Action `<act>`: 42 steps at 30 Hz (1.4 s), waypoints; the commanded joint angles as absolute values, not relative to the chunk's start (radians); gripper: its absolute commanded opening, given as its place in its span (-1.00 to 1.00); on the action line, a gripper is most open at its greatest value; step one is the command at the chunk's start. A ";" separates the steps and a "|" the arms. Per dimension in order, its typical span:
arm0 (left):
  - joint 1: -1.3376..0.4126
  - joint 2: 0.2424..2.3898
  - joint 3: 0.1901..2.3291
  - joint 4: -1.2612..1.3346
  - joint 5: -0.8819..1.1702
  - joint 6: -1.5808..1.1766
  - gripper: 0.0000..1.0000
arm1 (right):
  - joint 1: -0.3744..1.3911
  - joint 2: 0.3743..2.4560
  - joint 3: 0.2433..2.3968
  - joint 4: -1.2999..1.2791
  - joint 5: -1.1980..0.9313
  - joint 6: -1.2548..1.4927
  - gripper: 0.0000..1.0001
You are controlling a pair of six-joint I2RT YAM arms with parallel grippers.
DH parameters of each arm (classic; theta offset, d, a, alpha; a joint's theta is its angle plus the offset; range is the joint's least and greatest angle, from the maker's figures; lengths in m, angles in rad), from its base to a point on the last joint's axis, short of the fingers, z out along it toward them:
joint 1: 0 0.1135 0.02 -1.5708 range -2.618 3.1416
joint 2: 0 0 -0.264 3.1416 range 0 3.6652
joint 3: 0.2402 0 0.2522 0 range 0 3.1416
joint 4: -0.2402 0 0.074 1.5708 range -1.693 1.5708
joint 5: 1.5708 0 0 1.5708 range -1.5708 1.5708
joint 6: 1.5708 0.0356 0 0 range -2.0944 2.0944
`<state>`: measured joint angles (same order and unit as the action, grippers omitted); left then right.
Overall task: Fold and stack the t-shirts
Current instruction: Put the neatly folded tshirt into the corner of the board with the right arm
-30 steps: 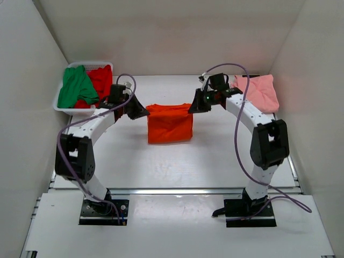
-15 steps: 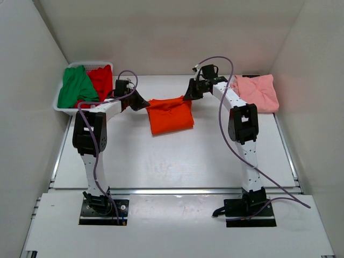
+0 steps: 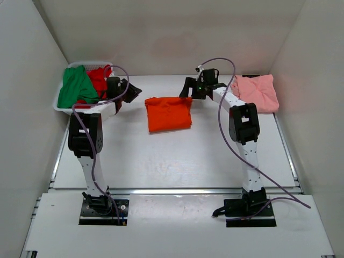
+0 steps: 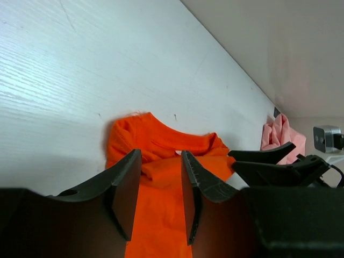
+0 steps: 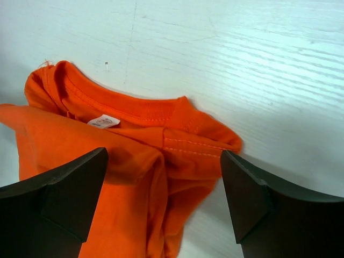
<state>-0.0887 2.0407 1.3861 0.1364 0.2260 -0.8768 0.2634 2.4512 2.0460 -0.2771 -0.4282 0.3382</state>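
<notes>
Top external, arms stretched forward, left gripper (image 3: 134, 91) released, right gripper (image 3: 184, 89) released, orange t-shirt (image 3: 169, 114) between

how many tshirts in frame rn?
4. A bright orange cloth t-shirt folded at centre; a pale pink cloth t-shirt at the far right; a green cloth t-shirt and a red cloth t-shirt in the white plastic basket, far left. More may hide beneath.

Red t-shirt (image 3: 100, 76) partly hid. under green t-shirt (image 3: 75, 87).
</notes>
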 commanded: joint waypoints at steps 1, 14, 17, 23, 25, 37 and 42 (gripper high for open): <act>-0.110 1.885 1.356 0.189 0.219 -0.807 -0.07 | 0.239 2.290 1.998 -0.154 -0.380 0.328 0.71; -0.250 2.069 1.425 0.063 0.405 -0.819 -0.11 | 0.301 2.135 1.695 -0.236 -0.335 0.322 0.98; -0.252 2.178 1.511 -0.052 0.394 -0.825 -0.12 | 0.317 2.192 1.736 -0.290 -0.324 0.322 0.98; -0.248 2.266 1.559 -0.106 0.431 -0.850 -0.15 | 0.368 2.400 2.044 -0.602 -0.275 0.324 0.98; -0.248 2.266 1.554 -0.094 0.437 -0.859 -0.17 | 0.382 2.428 2.072 -0.646 -0.247 0.334 0.98; -0.255 2.264 1.514 -0.074 0.439 -0.861 -0.20 | 0.390 2.248 1.856 -0.595 -0.120 0.383 0.97; -0.249 2.263 1.502 -0.072 0.440 -0.861 -0.20 | 0.393 2.275 1.868 -0.627 -0.143 0.383 0.98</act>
<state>-0.2497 2.2673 1.5276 -0.0288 0.4427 -0.8700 0.3916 2.2929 1.8729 -0.5846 -0.1608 0.3717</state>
